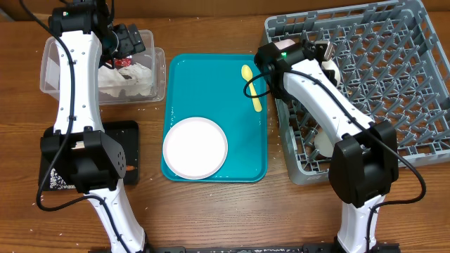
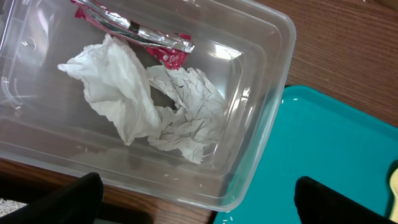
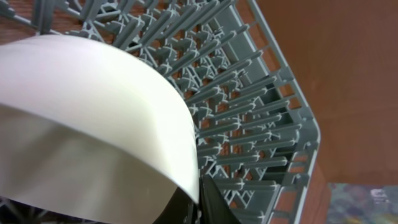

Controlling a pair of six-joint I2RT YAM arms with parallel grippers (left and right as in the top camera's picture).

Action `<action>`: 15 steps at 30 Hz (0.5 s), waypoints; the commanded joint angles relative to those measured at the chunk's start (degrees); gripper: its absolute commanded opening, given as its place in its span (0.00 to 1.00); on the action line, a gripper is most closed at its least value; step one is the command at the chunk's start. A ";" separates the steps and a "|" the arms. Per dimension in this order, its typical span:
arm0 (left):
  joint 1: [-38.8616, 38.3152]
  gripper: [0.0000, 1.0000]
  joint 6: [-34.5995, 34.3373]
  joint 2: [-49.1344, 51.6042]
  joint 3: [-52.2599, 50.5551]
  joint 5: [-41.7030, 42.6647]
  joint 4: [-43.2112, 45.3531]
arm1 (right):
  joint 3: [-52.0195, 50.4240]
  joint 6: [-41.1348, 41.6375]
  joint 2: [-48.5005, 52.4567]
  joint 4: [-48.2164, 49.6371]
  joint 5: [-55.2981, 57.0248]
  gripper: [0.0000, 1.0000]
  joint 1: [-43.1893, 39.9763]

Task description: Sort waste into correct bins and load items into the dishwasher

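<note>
My left gripper [image 1: 130,41] [image 2: 199,190] is open and empty above the clear tub [image 1: 53,63] [image 2: 261,124]. In the tub lie the crumpled white napkin [image 1: 130,79] [image 2: 124,93] and the red-and-white wrapper [image 1: 125,62] [image 2: 155,46]. My right gripper [image 1: 325,56] [image 3: 200,202] is shut on the rim of a white bowl [image 1: 332,70] [image 3: 93,124], held over the left part of the grey dish rack [image 1: 394,84] [image 3: 249,106]. The white plate [image 1: 195,147] and the yellow spoon [image 1: 251,88] lie on the teal tray [image 1: 211,84].
The black tray [image 1: 130,151] sits front left, partly hidden by the left arm's base. Another white dish [image 1: 325,143] lies in the rack's near left corner under the right arm. A few small glints of light show by the tub's corner.
</note>
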 commanded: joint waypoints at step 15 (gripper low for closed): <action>0.24 1.00 -0.17 -0.94 1.18 -0.59 0.07 | -0.81 -0.28 -0.17 -4.02 -7.06 0.45 8.02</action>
